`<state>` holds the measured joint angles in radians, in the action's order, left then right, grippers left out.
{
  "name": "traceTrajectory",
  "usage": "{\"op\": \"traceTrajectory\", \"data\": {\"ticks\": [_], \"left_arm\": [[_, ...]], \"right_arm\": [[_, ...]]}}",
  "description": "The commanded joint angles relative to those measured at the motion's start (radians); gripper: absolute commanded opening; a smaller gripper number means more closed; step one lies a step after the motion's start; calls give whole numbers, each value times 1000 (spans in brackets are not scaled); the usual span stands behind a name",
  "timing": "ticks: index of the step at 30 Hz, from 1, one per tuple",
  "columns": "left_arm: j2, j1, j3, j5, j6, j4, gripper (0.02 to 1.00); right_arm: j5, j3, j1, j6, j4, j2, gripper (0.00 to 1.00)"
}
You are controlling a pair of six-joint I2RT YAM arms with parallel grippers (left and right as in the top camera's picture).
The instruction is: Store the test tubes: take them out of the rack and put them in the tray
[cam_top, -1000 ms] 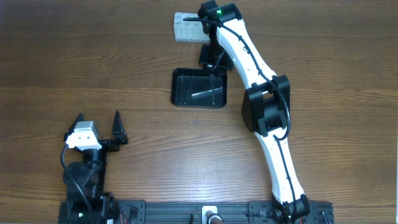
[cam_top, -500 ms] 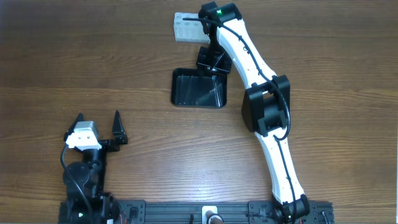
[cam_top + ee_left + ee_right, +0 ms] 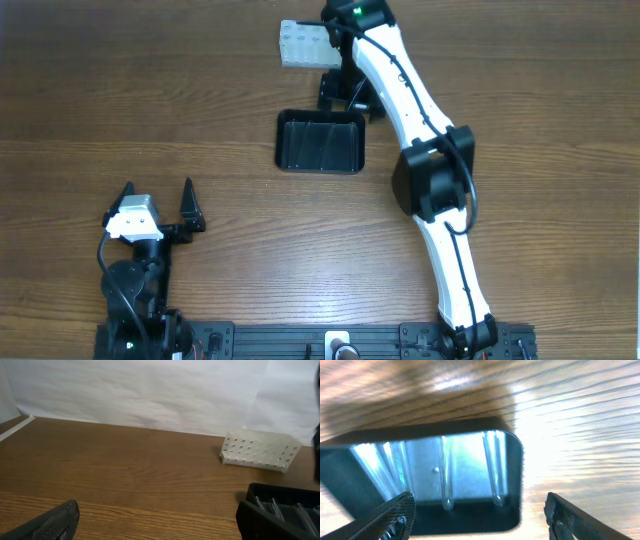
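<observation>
Left gripper (image 3: 158,190): held at the lower left of the top view, jaws spread wide apart.
Rack (image 3: 303,45): set at top centre on the table (image 3: 150,80).
Tray (image 3: 281,140): placed just below the rack.
Test tubes (image 3: 445,480): at least 2 laid inside the tray.
Right gripper (image 3: 347,92): held over the tray's upper right edge, jaws apart.

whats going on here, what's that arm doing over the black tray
The right arm is putting test tubes away. Its jaws hang open and empty above the black tray, where several clear test tubes already lie. The white rack sits just beyond the tray, and the left wrist view shows no tubes standing in it. The left arm is parked near its base, jaws open, holding nothing.
</observation>
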<state>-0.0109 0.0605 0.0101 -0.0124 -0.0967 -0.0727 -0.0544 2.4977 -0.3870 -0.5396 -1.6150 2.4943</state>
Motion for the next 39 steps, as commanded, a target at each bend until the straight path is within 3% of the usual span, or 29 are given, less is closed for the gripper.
{"op": "traceTrajectory", "data": {"ticks": [1,9,18,24,31,39], "left_arm": [[3,5,-4,-14,11,-4,998],[3,5,-4,-14,11,-4,998],[3,5,-4,-14,11,-4,998],[3,5,-4,-14,11,-4,998],[3,5,-4,-14,11,-4,998],[3,5,-4,-14,11,-4,996]], "right_arm": [[96,44,-6,48,-16,-193,831],[303,44,-5,164,-17,-438,993],[311,-1,114,169,-82,-761,993],[356,-261,144,241,-57,-1085,991],[343,-742,144,380,175,-1421,991],[126,-1254,144,652,556,-1575,993]]}}
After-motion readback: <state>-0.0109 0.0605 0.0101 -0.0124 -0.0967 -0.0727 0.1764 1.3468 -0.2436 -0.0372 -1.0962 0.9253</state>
